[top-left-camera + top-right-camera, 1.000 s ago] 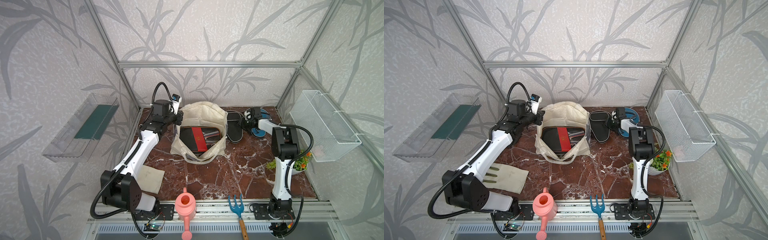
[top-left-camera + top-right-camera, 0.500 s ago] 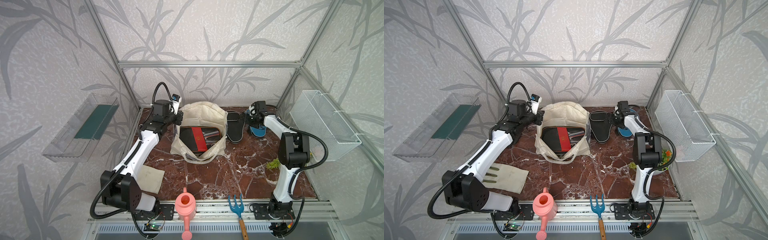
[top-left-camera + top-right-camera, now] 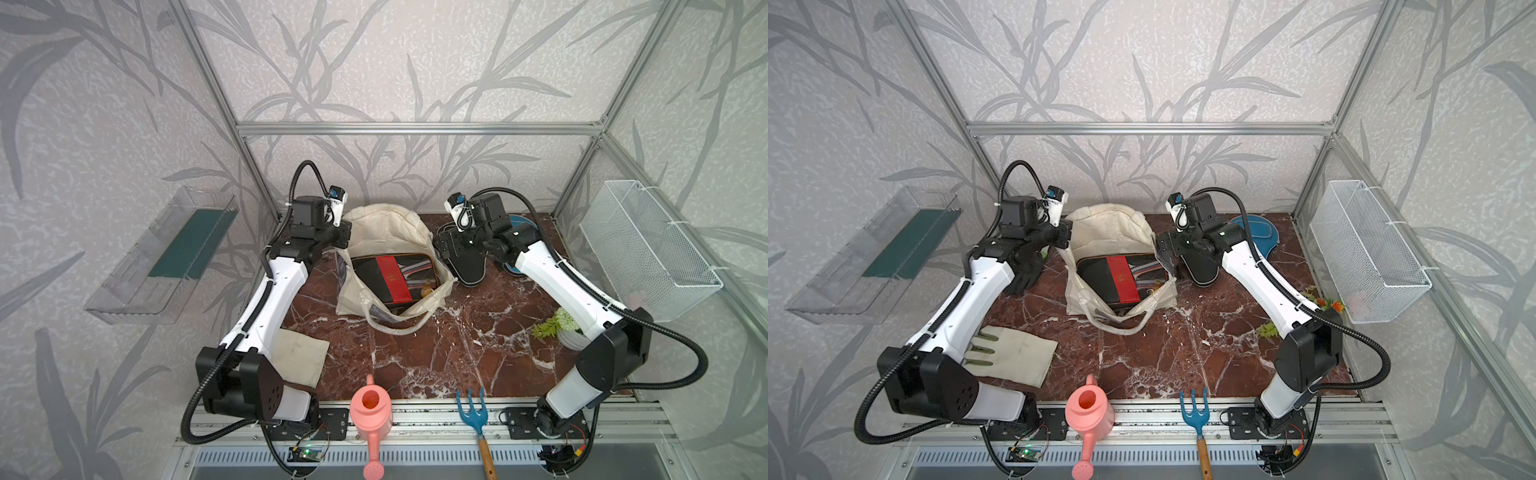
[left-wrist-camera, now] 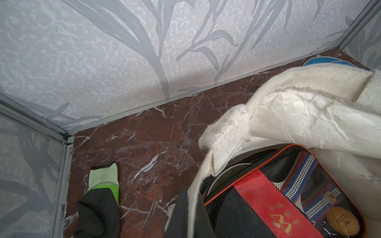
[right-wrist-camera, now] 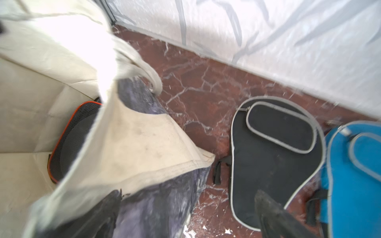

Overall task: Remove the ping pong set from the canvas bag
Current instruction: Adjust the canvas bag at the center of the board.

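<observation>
Marble tabletop (image 3: 436, 353): canvas bag (image 3: 386, 232) holds one mesh-fronted black case (image 3: 392, 278).

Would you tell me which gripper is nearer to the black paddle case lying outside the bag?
Right. The right gripper hangs open just over the edge of the black paddle case, next to the canvas bag. The left gripper is across the bag, shut on its opposite rim.

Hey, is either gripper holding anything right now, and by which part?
The left gripper is shut on the canvas bag, pinching its rim on that arm's side. The right gripper is open at the opposite side, holding nothing.
</observation>
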